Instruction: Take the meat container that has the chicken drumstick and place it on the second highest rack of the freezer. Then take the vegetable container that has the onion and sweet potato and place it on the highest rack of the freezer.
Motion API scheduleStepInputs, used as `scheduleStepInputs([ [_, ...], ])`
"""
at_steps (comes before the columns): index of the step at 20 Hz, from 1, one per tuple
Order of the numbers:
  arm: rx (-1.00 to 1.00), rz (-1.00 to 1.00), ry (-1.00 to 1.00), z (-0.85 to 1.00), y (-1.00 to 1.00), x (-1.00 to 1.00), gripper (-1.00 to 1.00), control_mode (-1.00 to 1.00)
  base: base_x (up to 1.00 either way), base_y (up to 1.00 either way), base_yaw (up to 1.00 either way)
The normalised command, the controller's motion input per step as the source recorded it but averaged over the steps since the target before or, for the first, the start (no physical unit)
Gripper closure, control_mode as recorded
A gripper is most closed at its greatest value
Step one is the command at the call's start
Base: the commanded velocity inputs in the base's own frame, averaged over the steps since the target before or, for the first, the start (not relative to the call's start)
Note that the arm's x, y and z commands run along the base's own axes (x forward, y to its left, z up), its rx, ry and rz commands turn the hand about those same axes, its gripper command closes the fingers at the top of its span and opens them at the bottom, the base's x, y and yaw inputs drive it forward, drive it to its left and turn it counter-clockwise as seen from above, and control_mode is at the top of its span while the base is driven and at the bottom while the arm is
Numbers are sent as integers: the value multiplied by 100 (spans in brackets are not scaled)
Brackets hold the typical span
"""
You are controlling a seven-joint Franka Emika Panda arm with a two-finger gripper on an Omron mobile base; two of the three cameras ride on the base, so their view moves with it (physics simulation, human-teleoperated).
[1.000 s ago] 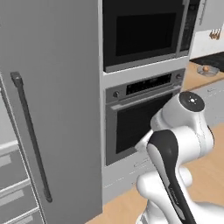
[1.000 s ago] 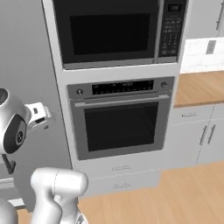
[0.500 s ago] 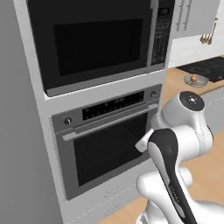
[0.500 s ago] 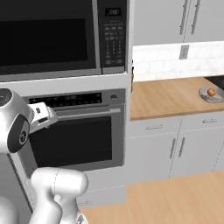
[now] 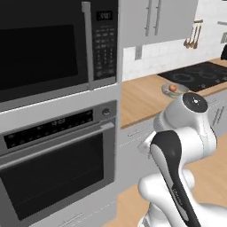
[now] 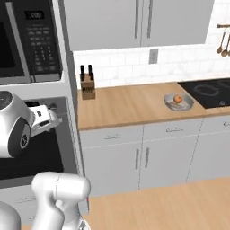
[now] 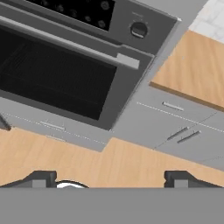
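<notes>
The meat container with the drumstick was not anywhere visible; a bowl point(image 6: 179, 101) holding something orange sat on the counter point(image 6: 130, 105) right of centre, near the stovetop point(image 6: 207, 93). The jaws point(image 7: 109, 178) hung spread and empty, facing the oven point(image 7: 65, 74) at upper left. Likely best: drive on until the container appears, arm tucked.

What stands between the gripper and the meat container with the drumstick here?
That cannot be judged: neither container nor the freezer is in these views. The open, empty gripper faces the wall oven and floor; a bowl holding a small orange item sits on the counter.
</notes>
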Motion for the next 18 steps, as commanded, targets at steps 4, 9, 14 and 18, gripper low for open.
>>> scheduleStepInputs([
  [4,0,0,0,0,0,0,-100,100,79,-99,8],
  [9,0,0,0,0,0,0,-100,100,81,-100,16],
  [14,0,0,0,0,0,0,-100,100,95,-85,26],
  [18,0,0,0,0,0,0,-100,100,97,-74,31],
])
